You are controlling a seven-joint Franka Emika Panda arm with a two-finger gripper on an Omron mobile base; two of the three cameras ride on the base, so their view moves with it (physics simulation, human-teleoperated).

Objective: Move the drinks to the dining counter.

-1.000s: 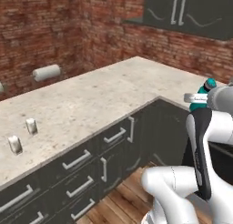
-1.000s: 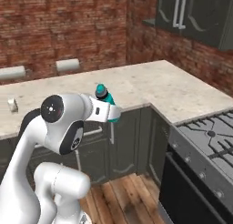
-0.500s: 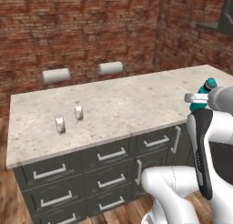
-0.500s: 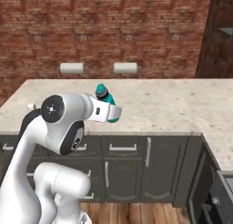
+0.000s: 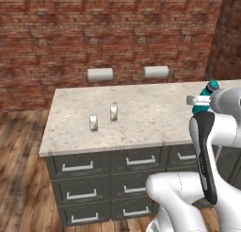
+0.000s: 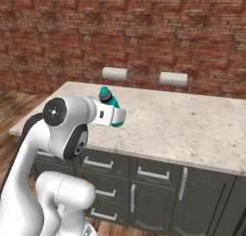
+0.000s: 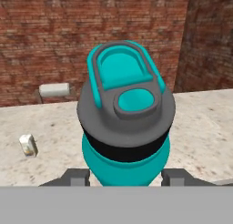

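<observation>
From the left base view: teal bottle [image 5: 207, 91] clamped in the gripper [image 5: 201, 100], held up over the right end of the table [image 5: 150, 118]; two pale cans [image 5: 93, 123] [image 5: 113, 113] standing apart on the stone near its left end.

From the right base view: bottle tilted, top leaning left, over the table's near left edge.

From the hand view: bottle up close, pinched between both fingers [image 7: 75, 176]; one can at left on the table.
</observation>
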